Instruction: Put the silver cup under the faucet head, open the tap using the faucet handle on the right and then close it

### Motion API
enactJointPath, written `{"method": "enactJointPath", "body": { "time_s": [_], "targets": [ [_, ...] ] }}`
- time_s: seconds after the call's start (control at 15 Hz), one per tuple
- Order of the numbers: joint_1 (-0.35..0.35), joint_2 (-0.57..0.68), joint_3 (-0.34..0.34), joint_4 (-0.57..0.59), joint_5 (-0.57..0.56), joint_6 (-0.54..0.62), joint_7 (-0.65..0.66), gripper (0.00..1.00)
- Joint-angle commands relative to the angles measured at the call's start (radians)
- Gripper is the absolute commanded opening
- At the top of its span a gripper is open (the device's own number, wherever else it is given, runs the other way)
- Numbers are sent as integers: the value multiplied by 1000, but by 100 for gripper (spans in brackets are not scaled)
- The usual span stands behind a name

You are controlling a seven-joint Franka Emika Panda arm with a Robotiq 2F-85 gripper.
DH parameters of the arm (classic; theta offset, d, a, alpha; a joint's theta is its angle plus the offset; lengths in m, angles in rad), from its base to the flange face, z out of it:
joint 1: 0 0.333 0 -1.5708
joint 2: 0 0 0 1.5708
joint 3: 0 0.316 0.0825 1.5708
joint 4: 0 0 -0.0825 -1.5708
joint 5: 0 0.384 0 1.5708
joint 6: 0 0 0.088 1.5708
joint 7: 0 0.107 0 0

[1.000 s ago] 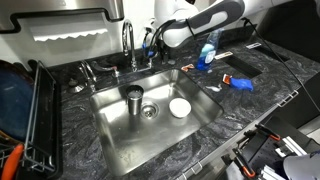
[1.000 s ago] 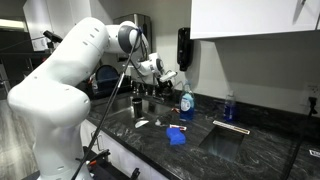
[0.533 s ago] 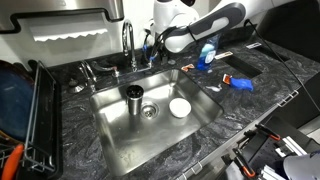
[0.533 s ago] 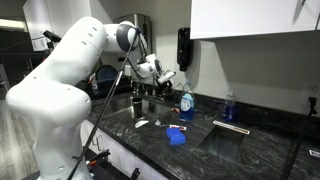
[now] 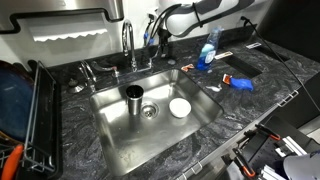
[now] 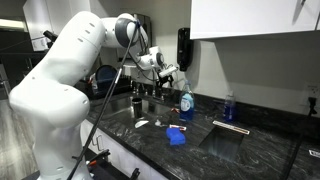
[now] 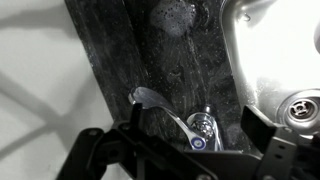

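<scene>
One small silver metal tumbler point(image 5: 134, 97) stands in the steel sink point(image 5: 110, 135), below the chrome gooseneck's tip point(image 5: 125, 48). The black gripper point(image 5: 157, 38) has risen off the short chrome lever handle point(image 7: 165, 112), spread wide and empty, so the tap work looks finished.

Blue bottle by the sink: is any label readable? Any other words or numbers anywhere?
No text can be read in any view.
Blue bottle: any label is too small and blurred to read.
Silver cup: no markings visible.
</scene>
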Motion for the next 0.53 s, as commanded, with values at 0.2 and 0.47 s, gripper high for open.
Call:
{"method": "enactJointPath", "body": {
  "time_s": [0.2, 0.47],
  "targets": [
    [-75, -83, 87, 1, 186, -123, -141, 100],
    [-72, -103, 86, 9, 228, -184, -170, 100]
  ]
}}
